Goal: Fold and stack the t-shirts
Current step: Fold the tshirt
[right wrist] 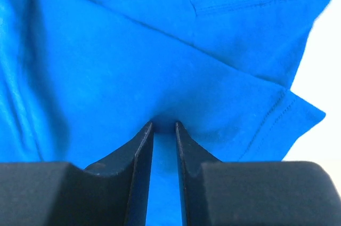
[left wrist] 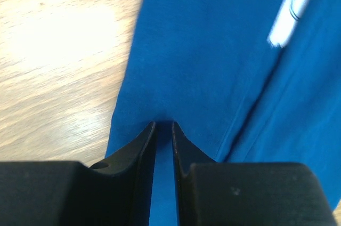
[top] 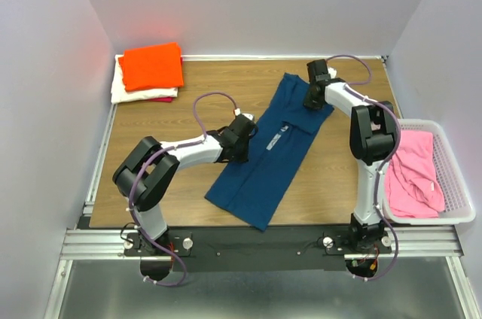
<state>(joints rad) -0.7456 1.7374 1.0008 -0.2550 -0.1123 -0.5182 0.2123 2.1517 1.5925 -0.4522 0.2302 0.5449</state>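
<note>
**Both grippers on the navy tee**

So the soft navy blue t-shirt [top: 275, 155] with a small white chest print [top: 275, 141] lies in a long narrow strip, running diagonally across the wooden table [top: 211, 78]. The left gripper [top: 242, 138] sits at the strip's left long edge, about midway along. Its wrist cam shows the black fingers [left wrist: 144, 146] nearly together with a bit of blue cloth nipped between the tips. The right gripper [top: 311, 99] is on the far end, just opening at the fabric. In the far-left corner a bright orange folded tee [top: 153, 65] tops a cream-white one [top: 124, 93], with a red sliver [top: 162, 99] peeking out underneath. A pink tee [top: 414, 172] lies crumpled in the white plastic basket [top: 456, 183] on the right.
</note>
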